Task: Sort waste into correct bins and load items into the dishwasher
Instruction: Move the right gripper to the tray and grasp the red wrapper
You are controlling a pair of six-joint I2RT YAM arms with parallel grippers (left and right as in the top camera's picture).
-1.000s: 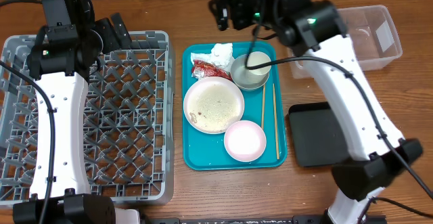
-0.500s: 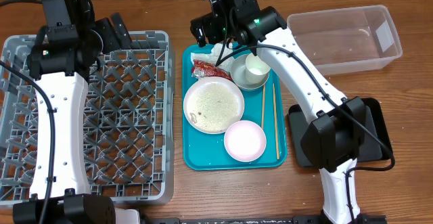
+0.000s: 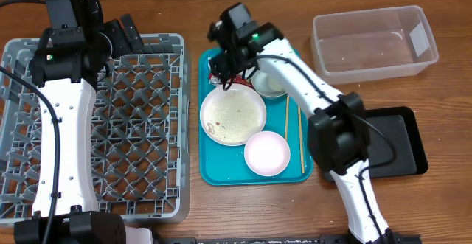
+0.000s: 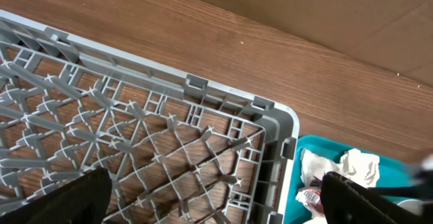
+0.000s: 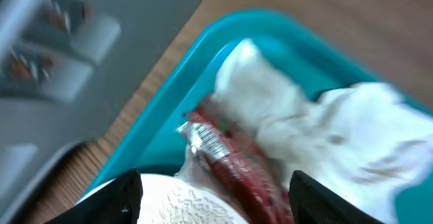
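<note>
Judging by the layout, nothing is sorted yet: the rack [image 3: 29, 52] by the left edge, the tub [image 3: 369, 60] at the far right corner and the black tray [image 3: 398, 144] by the right edge hold nothing. The plate [image 3: 233, 114], chopsticks [image 3: 300, 133] and other dishes sit on the teal tray [image 3: 210, 172] mid-table. The right gripper [image 5: 216, 183], jaws partly open, hangs over the wrapper [image 5: 233, 163], a crinkled red-and-white strip against the crumpled napkin [image 5: 298, 122] at the tray's far end. The left gripper [image 4: 216, 197], jaws wide, hovers over the rack

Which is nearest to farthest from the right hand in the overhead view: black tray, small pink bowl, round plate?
1. round plate: on the teal tray, right next to the right hand.
2. small pink bowl: at the tray's near end.
3. black tray: on the table, far right.
</note>
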